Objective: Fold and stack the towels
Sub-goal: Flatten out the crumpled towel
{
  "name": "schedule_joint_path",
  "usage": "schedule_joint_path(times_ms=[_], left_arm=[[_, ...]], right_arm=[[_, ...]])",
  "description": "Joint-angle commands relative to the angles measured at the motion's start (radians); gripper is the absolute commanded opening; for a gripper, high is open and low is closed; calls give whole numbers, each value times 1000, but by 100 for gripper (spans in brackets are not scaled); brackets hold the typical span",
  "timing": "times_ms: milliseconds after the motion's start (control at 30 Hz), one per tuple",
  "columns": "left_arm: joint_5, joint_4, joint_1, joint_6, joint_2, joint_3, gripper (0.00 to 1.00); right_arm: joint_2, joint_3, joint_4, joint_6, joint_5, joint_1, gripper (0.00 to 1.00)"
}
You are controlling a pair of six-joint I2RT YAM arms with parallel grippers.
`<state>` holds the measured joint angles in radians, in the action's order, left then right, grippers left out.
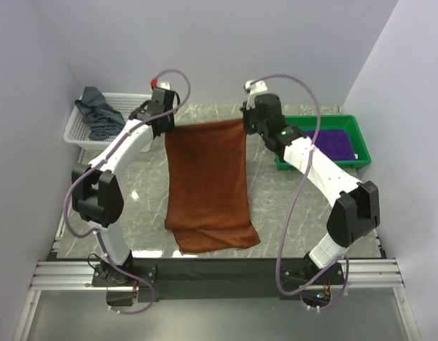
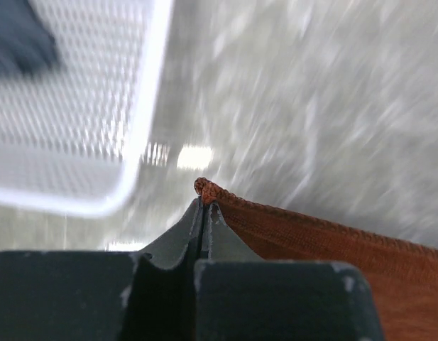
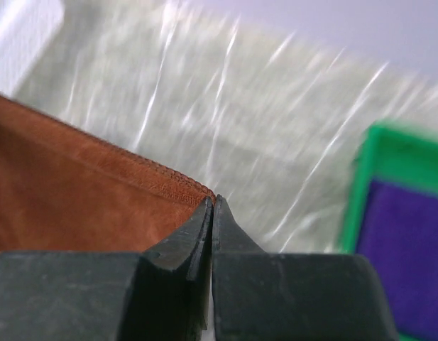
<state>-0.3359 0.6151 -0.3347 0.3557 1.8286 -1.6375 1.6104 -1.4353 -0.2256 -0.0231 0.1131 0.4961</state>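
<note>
— How is the rust-brown towel [image 1: 208, 181] seen from above?
— It is stretched over the middle of the table [image 1: 275, 206], its long axis running far to near. The far corners are pinched by the left gripper [image 1: 164, 122] and the right gripper [image 1: 247, 121].
— From the left wrist?
— Jaws are seen shut on a corner, near the white basket [image 2: 98, 106].
— The right wrist?
— The other corner is clamped; the green tray [image 3: 360, 185] is seen to the right.

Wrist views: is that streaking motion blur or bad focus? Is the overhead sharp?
Left wrist: table and white basket streaked like motion blur, left gripper and rust-brown towel corner crisper. Right wrist: same streaks, green tray soft. Top external: sharp, slight table glare.
</note>
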Motion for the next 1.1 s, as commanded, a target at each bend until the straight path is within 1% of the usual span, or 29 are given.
schedule_joint_path(times_ms=[0,67,100,233,300,367,500,567,600,667,733,833,900,933,1000,1033,1067], left_arm=[[-86,-95,6,-46,-29,-106,1],[-100,-110,8,-55,-13,-151,1],[-115,-117,8,-64,-3,-197,1],[-118,-146,8,-81,34,-315,1],[-120,-201,8,-92,38,-358,1],[-124,-265,8,-103,47,-389,1],[-130,-311,8,-130,90,-447,1],[-137,-327,8,-138,107,-450,1],[-143,-333,8,-141,112,-452,1],[-137,-328,8,-139,106,-453,1],[-127,-348,8,-139,78,-444,1],[-127,-325,6,-129,46,-467,1],[-106,-325,5,-121,-9,-472,1],[-97,-328,3,-121,-56,-469,1],[-88,-333,-13,-132,-104,-464,0],[-91,-336,-21,-142,-151,-463,0],[-95,-336,-45,-153,-176,-459,0]], right_arm=[[49,-123,17,87,63,-56,0],[81,-181,11,101,69,-65,0],[97,-238,8,126,79,-68,0],[161,-338,23,190,114,-80,0],[184,-382,48,215,120,-87,0],[203,-407,95,233,134,-91,0],[253,-483,158,310,168,-91,0],[293,-511,164,328,178,-93,0],[308,-551,154,344,181,-94,0],[325,-594,99,341,172,-90,0],[295,-580,107,334,140,-90,0],[228,-548,114,325,117,-90,0],[180,-516,114,316,93,-90,0],[127,-508,111,313,80,-90,0],[74,-487,106,304,38,-90,0],[22,-485,98,302,19,-90,0],[-1,-487,76,298,1,-90,0]])
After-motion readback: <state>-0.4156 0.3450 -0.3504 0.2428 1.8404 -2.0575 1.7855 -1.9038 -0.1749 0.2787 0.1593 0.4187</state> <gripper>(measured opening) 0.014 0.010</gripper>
